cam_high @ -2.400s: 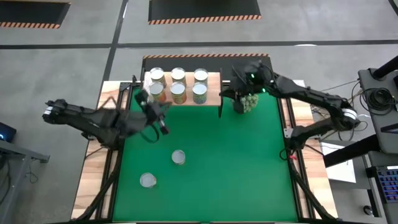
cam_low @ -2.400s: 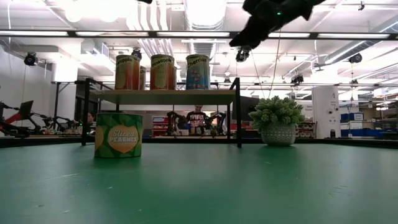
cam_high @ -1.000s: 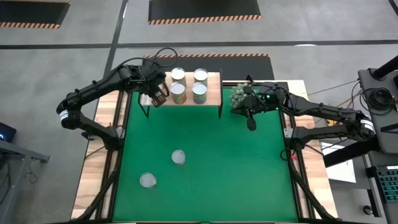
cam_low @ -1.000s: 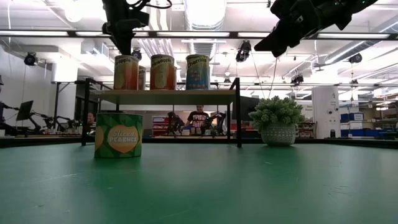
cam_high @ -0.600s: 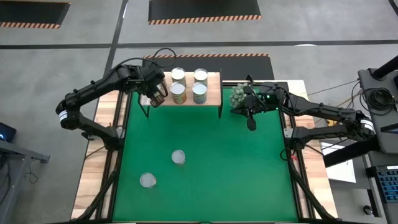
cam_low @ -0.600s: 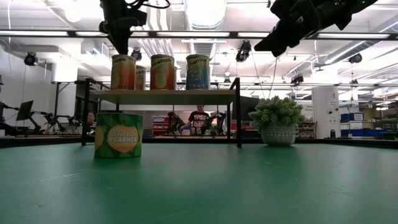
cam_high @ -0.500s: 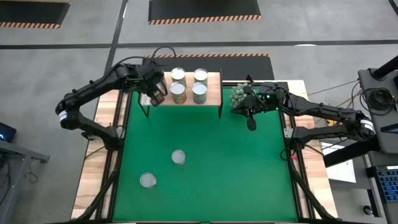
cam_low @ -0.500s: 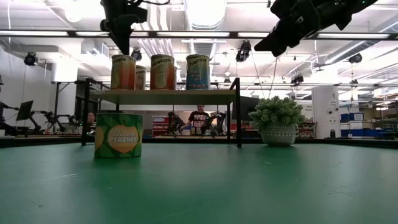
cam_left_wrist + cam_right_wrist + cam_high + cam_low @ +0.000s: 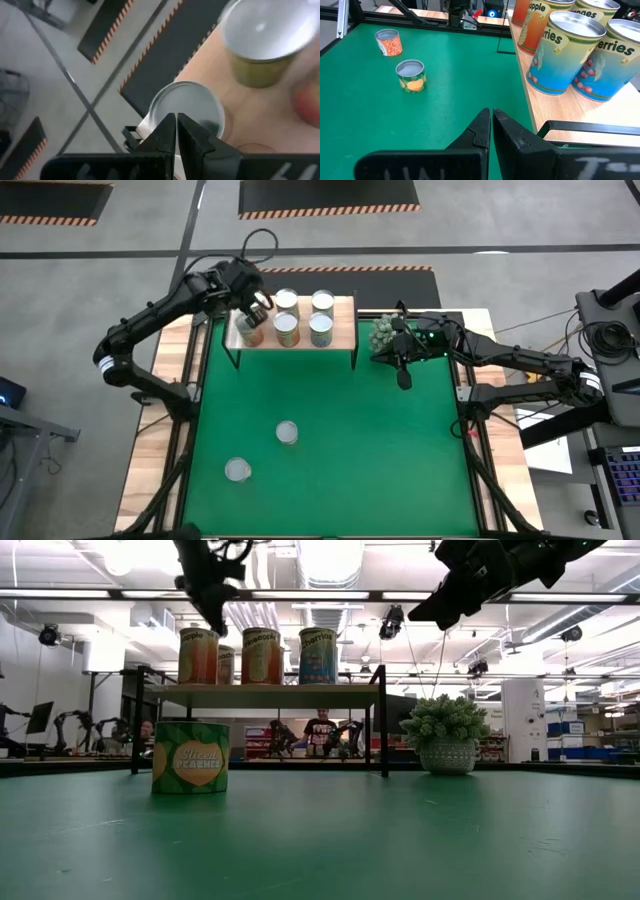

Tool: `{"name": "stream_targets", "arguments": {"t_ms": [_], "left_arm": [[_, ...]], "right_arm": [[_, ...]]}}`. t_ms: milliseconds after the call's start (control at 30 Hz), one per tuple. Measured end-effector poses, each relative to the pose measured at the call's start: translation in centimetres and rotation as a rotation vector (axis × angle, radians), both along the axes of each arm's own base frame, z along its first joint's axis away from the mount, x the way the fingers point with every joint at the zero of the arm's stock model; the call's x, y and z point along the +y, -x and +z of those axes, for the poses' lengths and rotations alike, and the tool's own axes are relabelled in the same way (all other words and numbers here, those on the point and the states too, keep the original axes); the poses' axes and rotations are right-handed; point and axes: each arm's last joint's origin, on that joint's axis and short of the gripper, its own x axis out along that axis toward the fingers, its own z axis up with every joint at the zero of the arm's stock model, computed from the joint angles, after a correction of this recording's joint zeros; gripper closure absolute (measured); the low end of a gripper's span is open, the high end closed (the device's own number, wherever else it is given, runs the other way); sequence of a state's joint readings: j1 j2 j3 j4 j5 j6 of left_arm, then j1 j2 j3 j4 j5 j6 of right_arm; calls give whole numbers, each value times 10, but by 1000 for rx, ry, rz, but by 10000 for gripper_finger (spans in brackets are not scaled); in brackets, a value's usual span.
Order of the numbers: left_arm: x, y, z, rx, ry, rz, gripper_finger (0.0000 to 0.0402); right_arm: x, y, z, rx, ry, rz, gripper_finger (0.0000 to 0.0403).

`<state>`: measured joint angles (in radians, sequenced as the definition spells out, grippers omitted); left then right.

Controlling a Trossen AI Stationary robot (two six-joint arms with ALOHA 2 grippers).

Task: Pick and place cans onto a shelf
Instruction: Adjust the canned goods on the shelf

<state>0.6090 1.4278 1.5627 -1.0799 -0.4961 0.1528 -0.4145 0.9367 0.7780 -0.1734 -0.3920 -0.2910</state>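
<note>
Several cans stand on the wooden shelf point(image 9: 342, 330) at the table's far edge, among them two blue-label cans point(image 9: 562, 52) and an orange-label can point(image 9: 198, 656) at the shelf's left front. Two more cans point(image 9: 287, 433) point(image 9: 238, 470) stand on the green mat. My left gripper point(image 9: 258, 308) is shut and empty above the shelf's left end; a silver can top point(image 9: 185, 107) shows just beyond its fingertips point(image 9: 176, 127). My right gripper point(image 9: 403, 377) is shut and empty, above the mat to the right of the shelf.
A spiky green plant in a pot point(image 9: 385, 336) stands on the mat just right of the shelf, under my right arm. Open green mat point(image 9: 380, 460) lies at the centre and near right. People and other equipment show in the room behind the table point(image 9: 320, 730).
My left gripper has moved from over the shelf's left front can toward the table's far edge and has turned a lot; that can's top now shows in the high view. My right arm has moved a little sideways and down.
</note>
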Motion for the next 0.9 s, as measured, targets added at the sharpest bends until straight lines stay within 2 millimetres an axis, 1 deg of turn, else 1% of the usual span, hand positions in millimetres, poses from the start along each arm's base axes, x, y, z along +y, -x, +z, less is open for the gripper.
{"name": "stream_targets", "arguments": {"t_ms": [133, 300, 500, 900], "left_arm": [[15, 0, -10, -18, 83, -2, 402], [22, -6, -20, -2, 124, -6, 402], [22, -6, -24, 37, 141, 19, 402], [20, -3, -23, 39, 148, 33, 402]], "right_arm": [[0, 0, 0, 0, 0, 0, 394], [0, 0, 0, 1, -1, 0, 394], [0, 0, 0, 1, -3, -1, 394], [0, 0, 0, 1, -2, -1, 394]]}}
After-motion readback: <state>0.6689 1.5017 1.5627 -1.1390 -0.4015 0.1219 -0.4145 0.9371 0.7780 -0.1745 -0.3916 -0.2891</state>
